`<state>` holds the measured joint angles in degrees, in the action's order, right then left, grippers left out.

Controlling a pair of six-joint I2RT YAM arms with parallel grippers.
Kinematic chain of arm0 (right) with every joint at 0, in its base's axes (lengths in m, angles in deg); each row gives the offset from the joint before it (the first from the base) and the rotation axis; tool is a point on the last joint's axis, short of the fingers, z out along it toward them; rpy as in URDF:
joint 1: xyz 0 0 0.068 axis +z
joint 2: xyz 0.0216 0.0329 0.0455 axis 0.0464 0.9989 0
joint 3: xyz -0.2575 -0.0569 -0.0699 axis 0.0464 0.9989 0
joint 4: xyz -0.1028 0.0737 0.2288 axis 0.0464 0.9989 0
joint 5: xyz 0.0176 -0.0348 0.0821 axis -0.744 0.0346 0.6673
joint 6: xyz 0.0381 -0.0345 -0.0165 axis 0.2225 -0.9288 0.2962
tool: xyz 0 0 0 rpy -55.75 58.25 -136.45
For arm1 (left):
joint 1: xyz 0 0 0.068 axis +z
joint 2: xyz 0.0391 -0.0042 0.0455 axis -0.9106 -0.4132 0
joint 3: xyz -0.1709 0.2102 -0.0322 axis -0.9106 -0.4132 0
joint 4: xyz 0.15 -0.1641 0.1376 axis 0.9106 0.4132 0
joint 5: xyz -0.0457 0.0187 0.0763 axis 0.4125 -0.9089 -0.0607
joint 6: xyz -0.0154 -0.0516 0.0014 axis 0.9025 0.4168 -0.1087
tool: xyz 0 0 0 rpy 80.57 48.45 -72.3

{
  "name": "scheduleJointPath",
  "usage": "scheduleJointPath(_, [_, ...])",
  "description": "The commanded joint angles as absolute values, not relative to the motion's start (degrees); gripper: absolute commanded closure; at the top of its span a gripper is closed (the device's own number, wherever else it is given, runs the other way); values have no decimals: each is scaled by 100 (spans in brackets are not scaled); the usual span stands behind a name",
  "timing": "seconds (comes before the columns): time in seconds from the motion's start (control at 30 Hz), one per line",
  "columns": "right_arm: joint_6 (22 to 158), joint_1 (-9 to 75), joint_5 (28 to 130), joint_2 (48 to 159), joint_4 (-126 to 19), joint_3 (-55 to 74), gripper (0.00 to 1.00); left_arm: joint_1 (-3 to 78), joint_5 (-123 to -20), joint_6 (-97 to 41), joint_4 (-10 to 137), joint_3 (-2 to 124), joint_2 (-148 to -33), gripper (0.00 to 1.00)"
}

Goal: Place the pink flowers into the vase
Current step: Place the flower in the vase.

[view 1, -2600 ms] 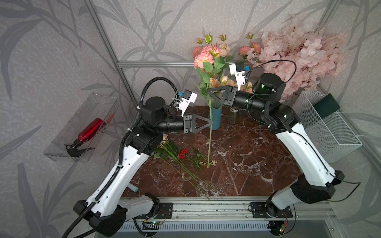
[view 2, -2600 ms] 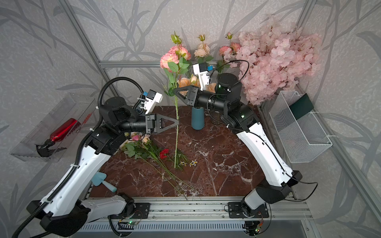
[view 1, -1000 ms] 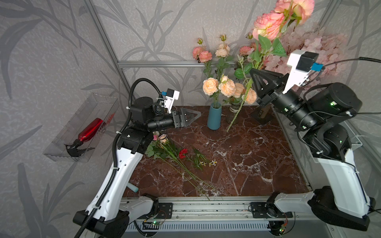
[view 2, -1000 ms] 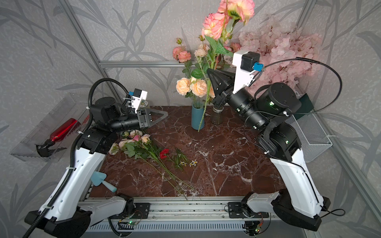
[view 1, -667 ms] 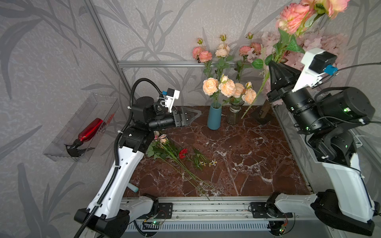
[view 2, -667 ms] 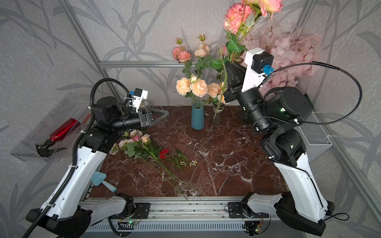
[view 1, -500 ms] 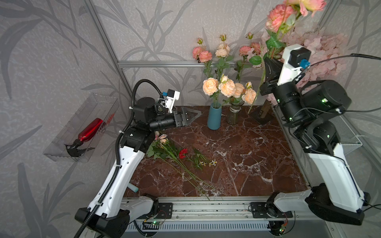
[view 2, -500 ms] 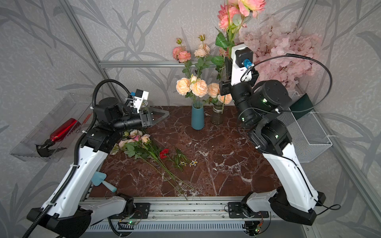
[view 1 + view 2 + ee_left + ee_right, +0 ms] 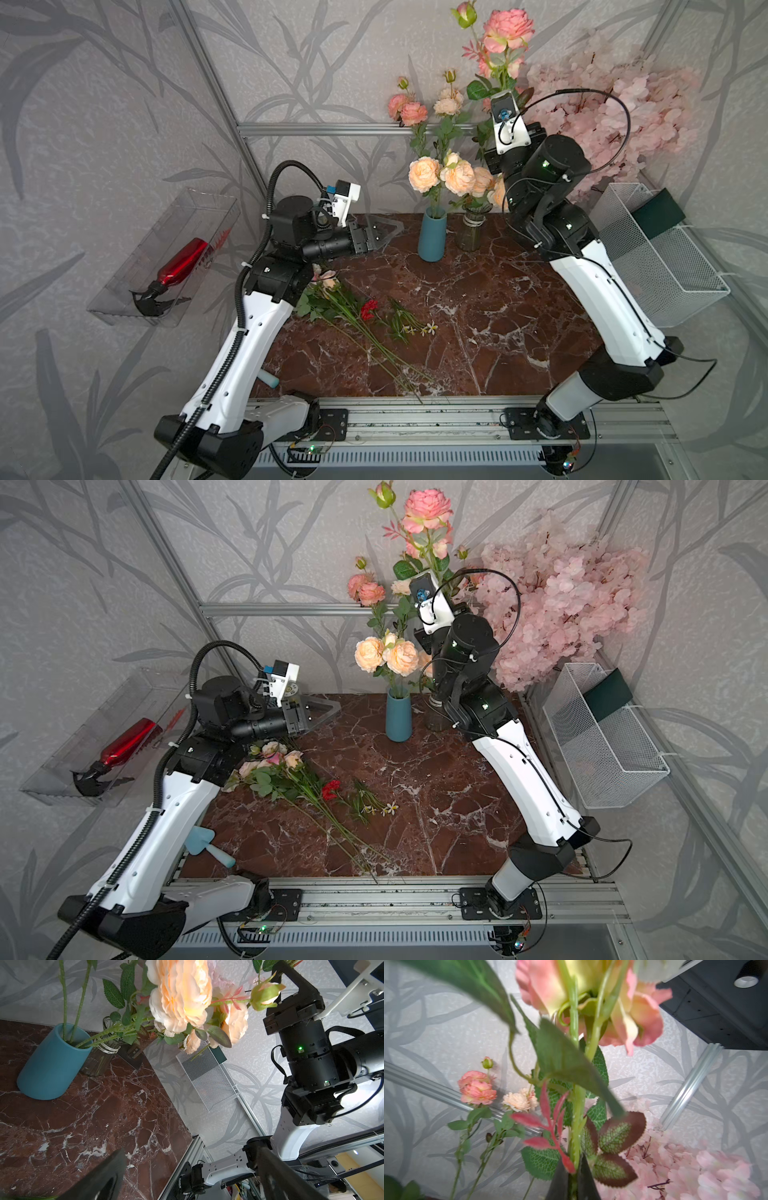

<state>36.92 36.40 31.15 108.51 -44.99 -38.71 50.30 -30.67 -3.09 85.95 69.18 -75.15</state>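
Observation:
My right gripper [image 9: 573, 1176] is shut on the green stem of a pink flowers spray [image 9: 508, 29] [image 9: 428, 507] and holds it upright, high above the back of the table. Its fingers are hidden behind its camera mount in both top views. Below stand a teal vase [image 9: 432, 237] [image 9: 52, 1068] and a glass vase [image 9: 469, 232], both with roses in them. More pink flowers [image 9: 326, 282] [image 9: 270, 762] lie on the marble under my left arm. My left gripper [image 9: 384, 230] [image 9: 191, 1167] hangs open and empty, left of the teal vase.
A red carnation [image 9: 369, 309] and a small white-flowered sprig [image 9: 409, 326] lie mid-table. A pink blossom tree [image 9: 615, 112] and a wire basket [image 9: 665, 266] stand at the right. A clear bin with a red spray bottle [image 9: 183, 262] hangs left. A teal trowel [image 9: 208, 845] lies front left.
My right arm has swung the held spray rightward and toward the back wall. The left arm has opened its gripper and drawn back leftward.

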Motion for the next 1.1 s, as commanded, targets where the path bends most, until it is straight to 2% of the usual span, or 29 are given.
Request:
scheduleJointPath(0.0, [4215,3226,3101,11020,-4230,-4650,100,5074,-2954,-237,8311,6859,-7601,1])
scheduleJointPath(0.17, [4886,2713,3475,11830,-3360,-5834,100,5100,-2961,-245,8271,6838,-7676,1])
scheduleJointPath(0.33, [6188,2005,4482,12823,-2117,-7380,100,5122,-2976,-257,8259,6824,-7753,1])
scheduleJointPath(0.43, [6810,1693,5198,13147,-1902,-7711,100,5142,-2977,-262,8255,6817,-7781,1])
scheduleJointPath(0.87, [7655,1391,7208,13603,-3137,-6653,100,5169,-2901,-157,8040,6677,-7941,1])
scheduleJointPath(1.07, [7502,1452,7122,13432,-3717,-5945,100,5179,-2871,-130,7954,6635,-8004,1])
